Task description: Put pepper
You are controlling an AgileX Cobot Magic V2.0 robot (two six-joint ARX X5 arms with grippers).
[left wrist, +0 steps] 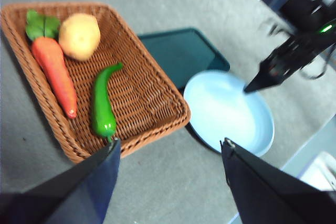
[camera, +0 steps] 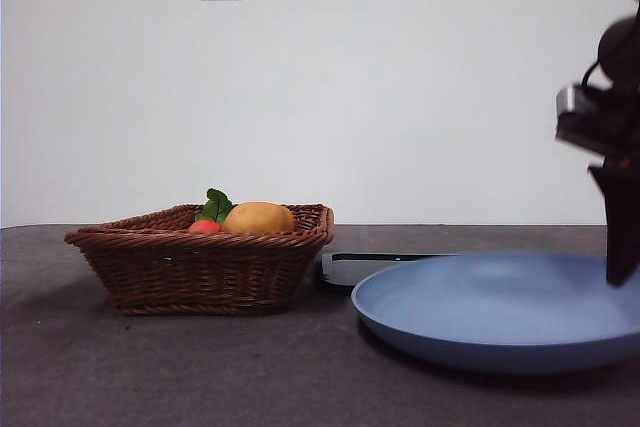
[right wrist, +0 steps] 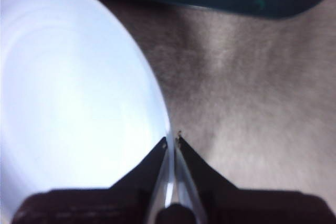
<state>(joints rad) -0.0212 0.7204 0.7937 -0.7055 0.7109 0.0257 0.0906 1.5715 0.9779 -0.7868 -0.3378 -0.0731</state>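
Two jaws of the left gripper (left wrist: 170, 148) stand apart short of the basket (left wrist: 157, 90), so it should reach over to the pepper (left wrist: 102, 103) lying inside, while the right gripper (right wrist: 171, 141) pinches the blue plate's (right wrist: 73, 87) rim.

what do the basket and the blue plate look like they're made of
The basket looks like woven wicker or rattan, brown and matte: interlaced strands and a braided rim show. The blue plate looks like smooth plastic or glazed ceramic, which one I cannot tell; its surface is even with a soft sheen. The right gripper pinches its rim.
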